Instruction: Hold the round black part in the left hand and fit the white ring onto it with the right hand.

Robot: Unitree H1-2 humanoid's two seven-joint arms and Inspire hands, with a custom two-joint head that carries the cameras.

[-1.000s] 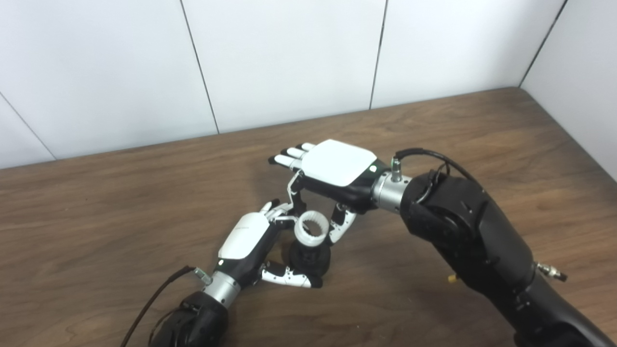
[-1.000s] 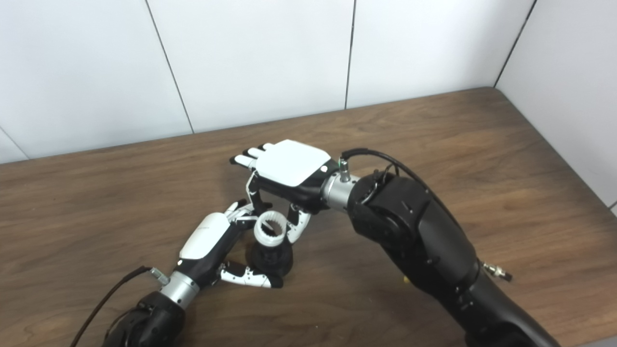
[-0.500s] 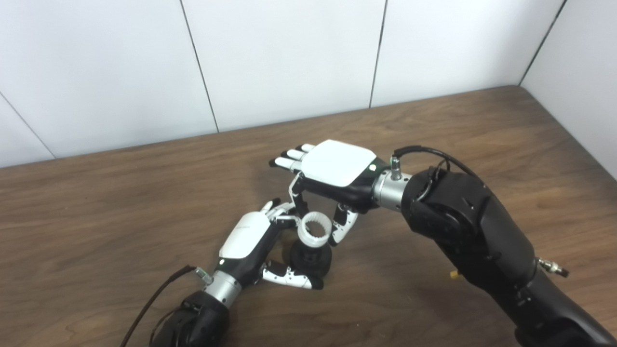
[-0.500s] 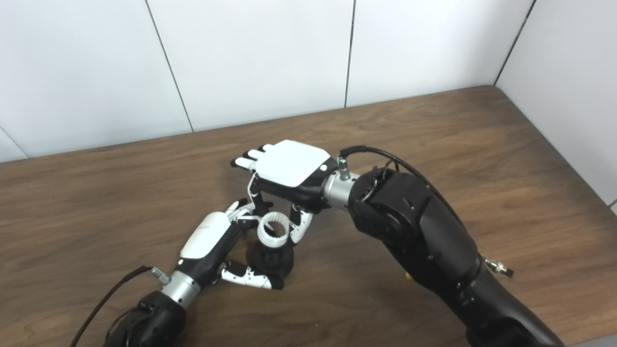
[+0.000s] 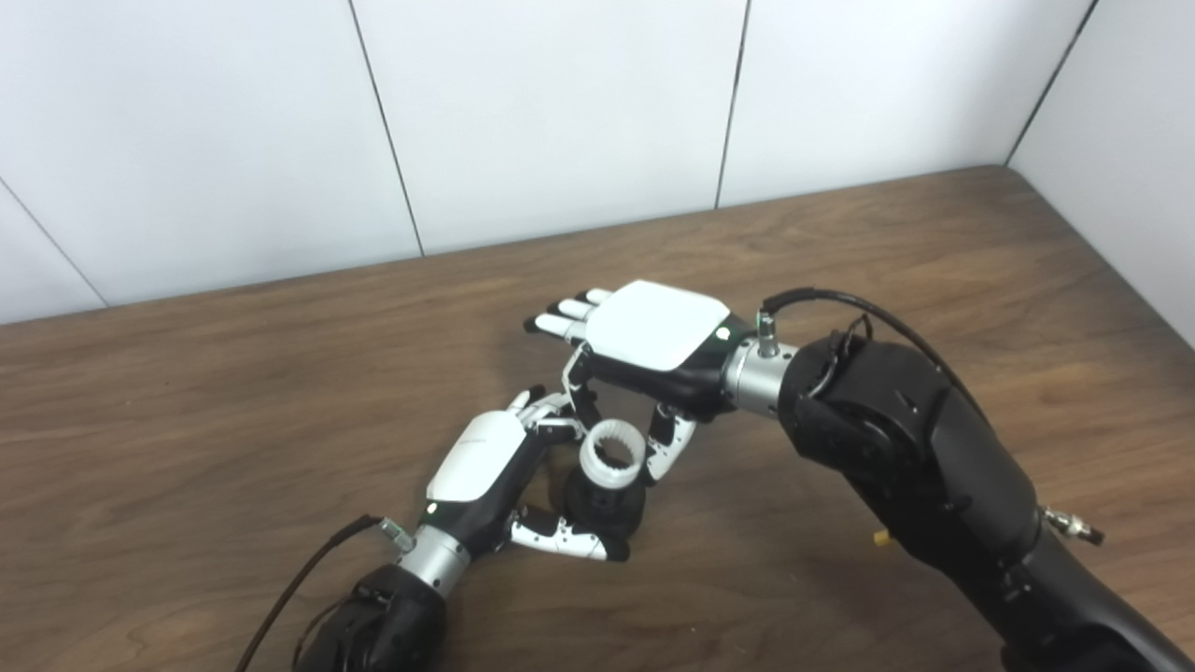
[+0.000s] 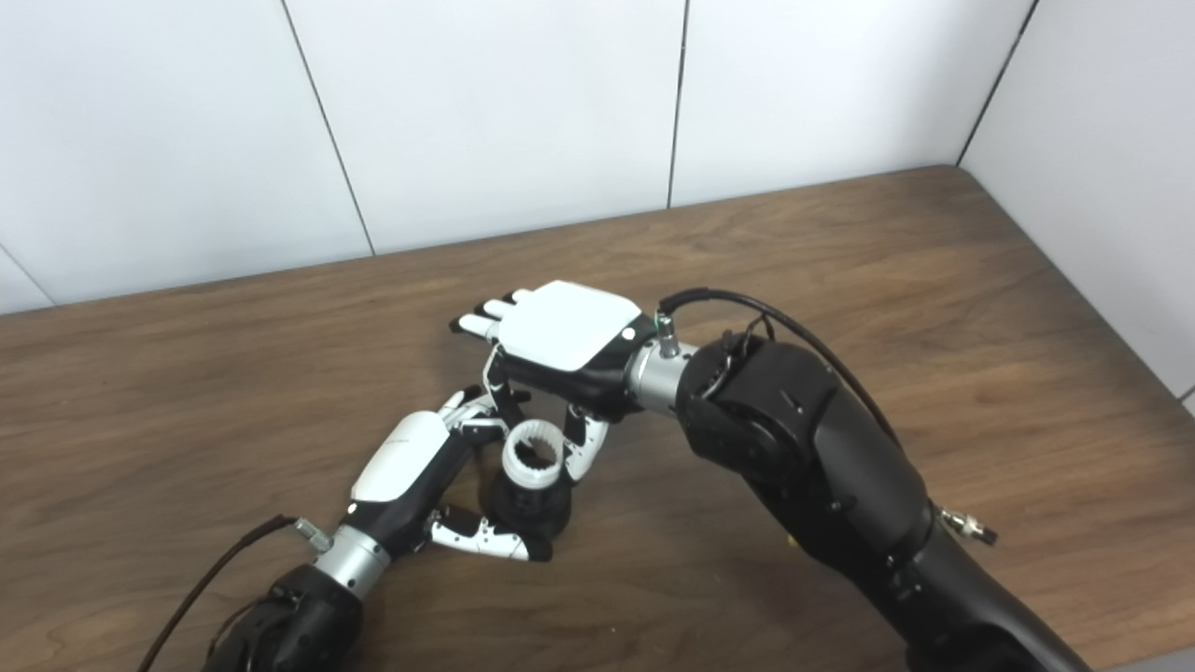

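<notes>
Centre frame: left hand (image 5: 481,464) wraps the round black part (image 5: 605,504) on the table, right hand (image 5: 651,338) pinches the white ring (image 5: 611,451) atop it (stiff, light-looking plastic; grip its outer rim).

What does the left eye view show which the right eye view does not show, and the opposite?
Only the left eye view: a small yellow bit sticks out from the underside of the right arm; the right eye view gives at most a sliver of it.
Only the right eye view: a grey strip past the table's near edge, at the bottom right corner.
Both: the left hand holds the round black part on the table, and the right hand pinches the white ring on top of it.
</notes>
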